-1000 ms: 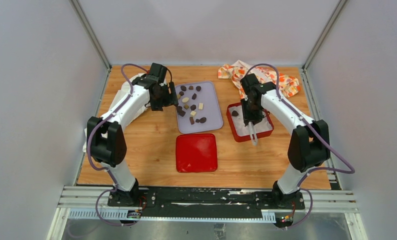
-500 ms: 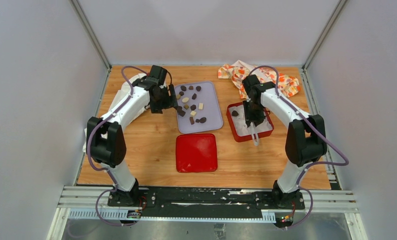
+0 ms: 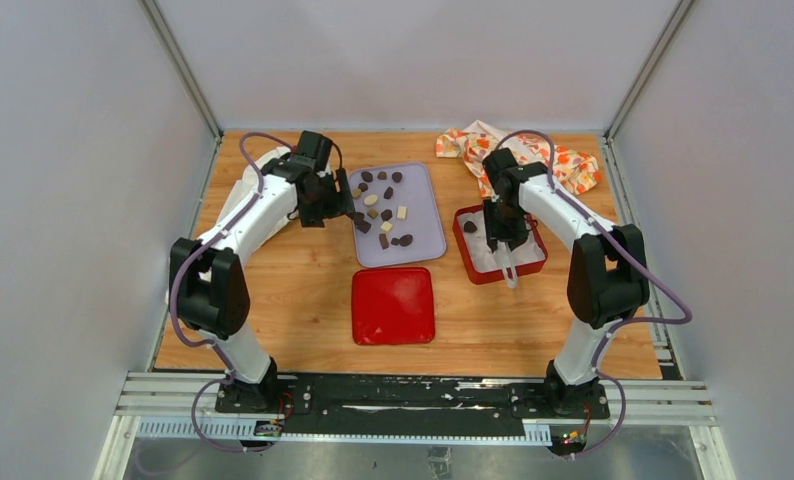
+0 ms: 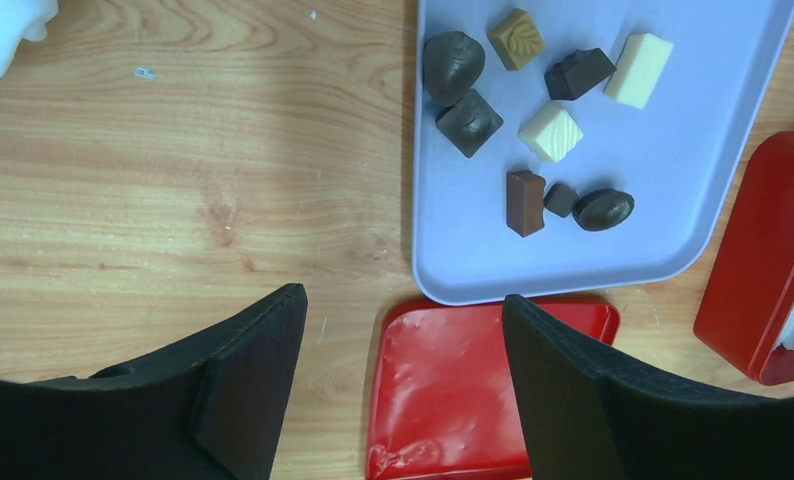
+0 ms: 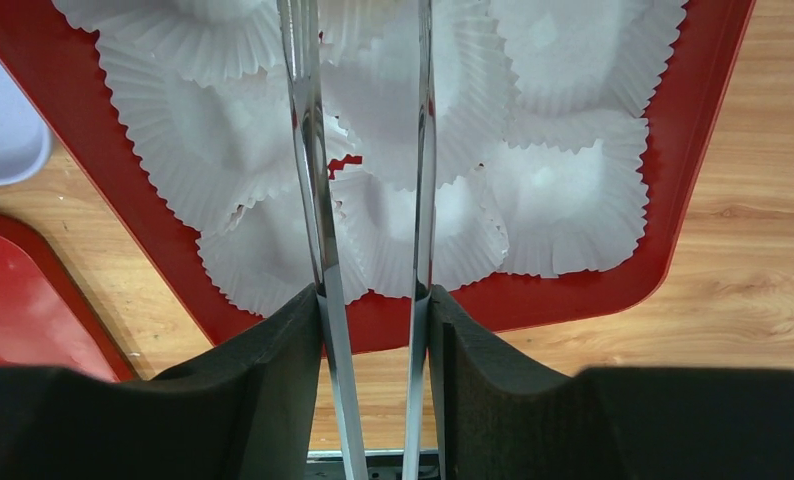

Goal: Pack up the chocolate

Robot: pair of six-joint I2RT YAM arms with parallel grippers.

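Several pieces of chocolate point(image 3: 381, 210), dark, tan and cream point(image 4: 525, 202), lie on a lavender tray point(image 3: 425, 238) point(image 4: 673, 170). One dark piece point(image 3: 470, 227) sits in the red box point(image 3: 460, 238) point(image 5: 693, 150), which is lined with white paper cups point(image 5: 563, 190). My left gripper point(image 3: 348, 205) point(image 4: 403, 310) hangs open and empty at the tray's left edge, above the wood. My right gripper point(image 3: 501, 232) point(image 5: 373, 300) is shut on metal tongs point(image 5: 313, 150) above the box. The two tong arms stand apart over the cups, their tips out of the wrist view.
The red lid point(image 3: 393, 305) lies flat in front of the tray. An orange-patterned cloth point(image 3: 563, 160) is bunched at the back right. Something white point(image 3: 248, 185) point(image 4: 3, 25) lies at the back left under my left arm. Grey walls close in both sides.
My right arm's elbow has swung inward while the tongs stay over the red box. My left gripper has edged slightly left and is still open.
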